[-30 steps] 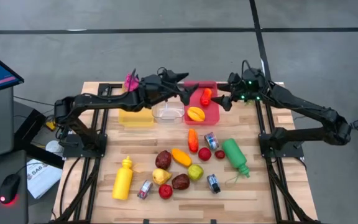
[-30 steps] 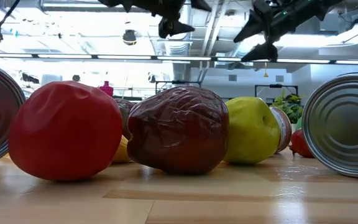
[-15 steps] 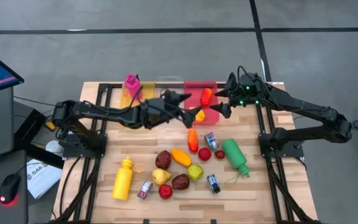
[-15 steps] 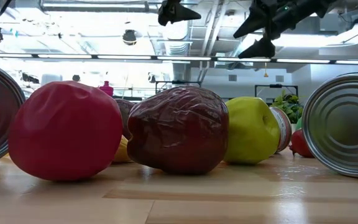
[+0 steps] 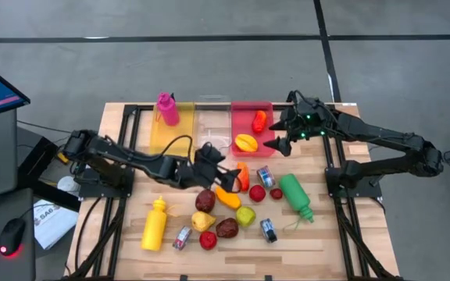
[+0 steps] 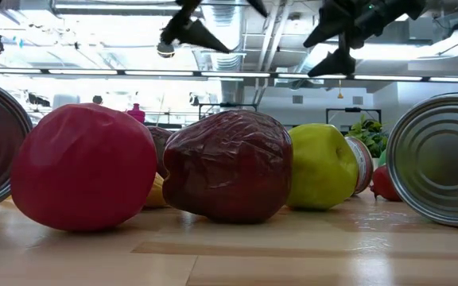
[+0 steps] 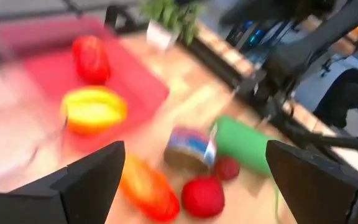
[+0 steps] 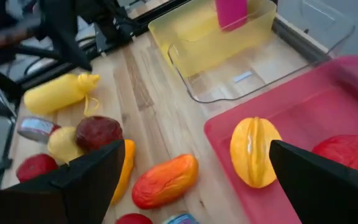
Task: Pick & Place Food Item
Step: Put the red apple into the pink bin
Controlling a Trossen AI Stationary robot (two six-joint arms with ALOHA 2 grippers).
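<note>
Left gripper fingers spread wide, nothing between them, hovering over the middle of the wooden slatted table, right beside the elongated orange-red soft food item. Right gripper also wide open and empty, parked at the edge of the red plastic tray.

Around that item: a curved orange pepper-like piece just below it, a small labelled tin can and a round red fruit just beside it, a dark maroon fruit near the left fingers. Tray already holds a ribbed yellow squash-like fruit and a red pepper-shaped item. Clear tub and yellow tub sit to the tray's left.

Risks, as judgement:
- Crowding: a finger coming down could land on the can or the red fruit and roll them off.
- Rounded item may squirt out if gripped off-centre.
- Both arms near the tray, so carrying the item there could clip the right gripper.
- Left wrist view is blurred, alignment hard to confirm.
</note>
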